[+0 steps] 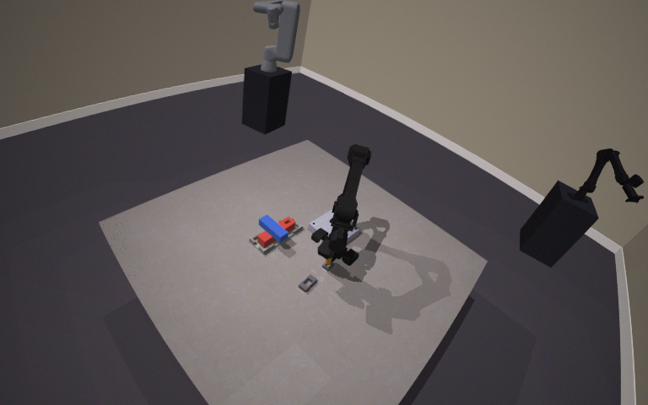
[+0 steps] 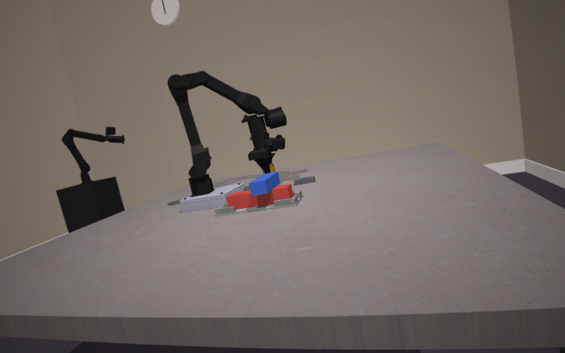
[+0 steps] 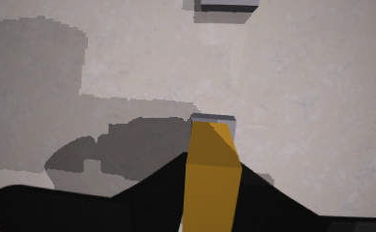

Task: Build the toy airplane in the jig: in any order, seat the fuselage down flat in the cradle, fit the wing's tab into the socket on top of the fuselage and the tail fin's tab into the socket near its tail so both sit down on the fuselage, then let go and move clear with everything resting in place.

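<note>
Pincer (image 3: 213, 193) clamped on the yellow tail fin (image 3: 212, 159), just off the worktop (image 1: 217, 321) near its middle.

Wrist view shows a small grey holder under the fin's tip, plus a small grey block (image 3: 227, 5) further out; the other views barely show the fin. The top view has the blue wing (image 1: 272, 228) crosswise on the red fuselage (image 1: 267, 239) in the jig (image 1: 262, 249), beside the arm's base. No writing anywhere I can read.
</note>
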{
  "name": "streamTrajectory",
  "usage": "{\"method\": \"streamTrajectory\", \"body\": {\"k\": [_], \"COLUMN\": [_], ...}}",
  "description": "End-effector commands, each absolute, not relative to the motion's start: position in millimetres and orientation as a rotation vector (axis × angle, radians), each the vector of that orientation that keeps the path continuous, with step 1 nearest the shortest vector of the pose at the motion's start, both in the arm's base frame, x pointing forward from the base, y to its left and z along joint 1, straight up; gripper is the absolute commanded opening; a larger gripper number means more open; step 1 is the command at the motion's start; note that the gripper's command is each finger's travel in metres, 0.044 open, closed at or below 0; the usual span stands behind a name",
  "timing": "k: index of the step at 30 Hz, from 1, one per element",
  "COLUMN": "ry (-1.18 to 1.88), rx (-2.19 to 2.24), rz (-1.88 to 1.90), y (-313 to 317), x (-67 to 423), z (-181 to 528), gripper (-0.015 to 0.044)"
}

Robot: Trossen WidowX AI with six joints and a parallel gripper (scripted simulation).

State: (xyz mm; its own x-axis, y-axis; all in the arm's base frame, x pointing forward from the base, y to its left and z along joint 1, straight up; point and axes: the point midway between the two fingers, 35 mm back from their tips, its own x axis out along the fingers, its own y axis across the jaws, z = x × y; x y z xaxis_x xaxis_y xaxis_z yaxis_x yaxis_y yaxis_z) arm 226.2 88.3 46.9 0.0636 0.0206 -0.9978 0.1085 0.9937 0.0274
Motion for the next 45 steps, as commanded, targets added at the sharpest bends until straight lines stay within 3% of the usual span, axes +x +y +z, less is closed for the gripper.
{"method": "streamTrajectory", "body": {"k": [1,31,45], "ry": [1.501,1.552,1.552], "rx": [0.102,0.106,0.106], "rz": [-0.065,-0.086,-0.091], "y": [89,84,55], "x": [229,212,222], "z": [61,150,146], "gripper": [0.0,0.0,0.0]}}
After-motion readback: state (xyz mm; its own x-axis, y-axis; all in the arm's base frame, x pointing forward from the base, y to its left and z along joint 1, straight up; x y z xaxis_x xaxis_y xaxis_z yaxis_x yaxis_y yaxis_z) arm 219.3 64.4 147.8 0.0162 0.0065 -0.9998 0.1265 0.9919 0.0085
